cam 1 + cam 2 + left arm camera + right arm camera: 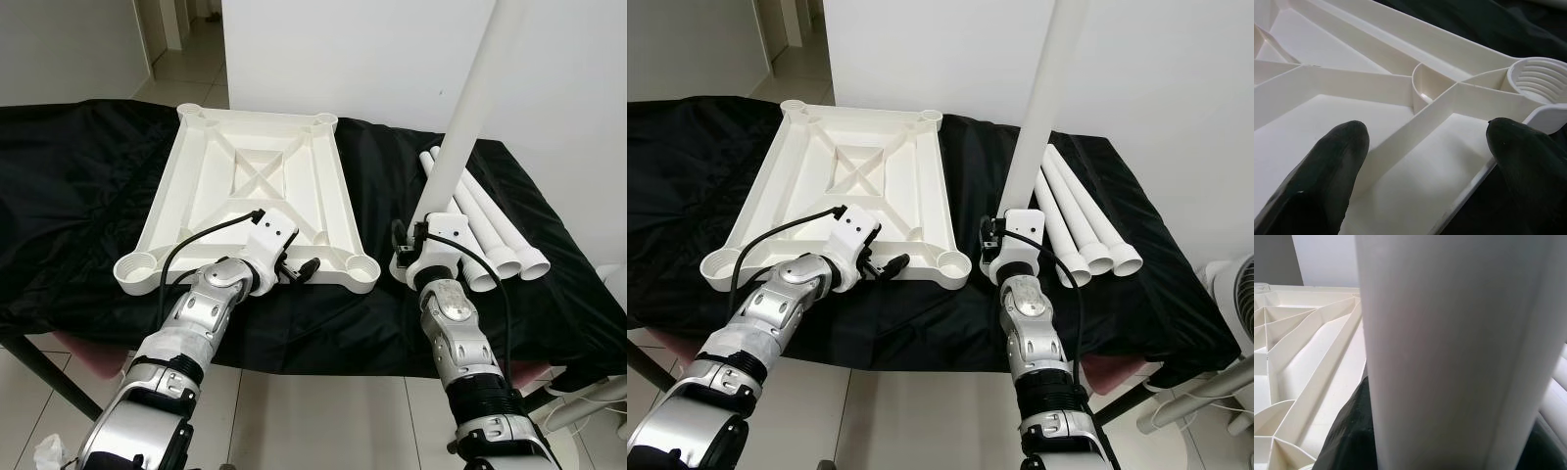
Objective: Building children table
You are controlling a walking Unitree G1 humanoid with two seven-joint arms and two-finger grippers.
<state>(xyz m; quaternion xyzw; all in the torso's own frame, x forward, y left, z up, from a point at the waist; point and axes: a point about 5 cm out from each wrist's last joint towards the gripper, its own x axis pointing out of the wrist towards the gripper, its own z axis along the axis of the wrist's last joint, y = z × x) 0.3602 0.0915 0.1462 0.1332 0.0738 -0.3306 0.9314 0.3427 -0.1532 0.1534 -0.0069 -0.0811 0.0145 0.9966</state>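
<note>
The tall white plastic tube leg (470, 108) runs off the top edge, so its upper end is cut off. It also hides the right pincer (1449, 450) fingers in the wrist view, so the grip's hard to judge.

Smooth white plastic tabletop (255, 186), shiny black cloth (78, 186)

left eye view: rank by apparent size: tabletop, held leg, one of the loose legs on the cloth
1. Upturned white tabletop, by far the largest.
2. Table leg held upright by the right gripper; nearness inflates it.
3. Loose leg, probably the same part.
</note>
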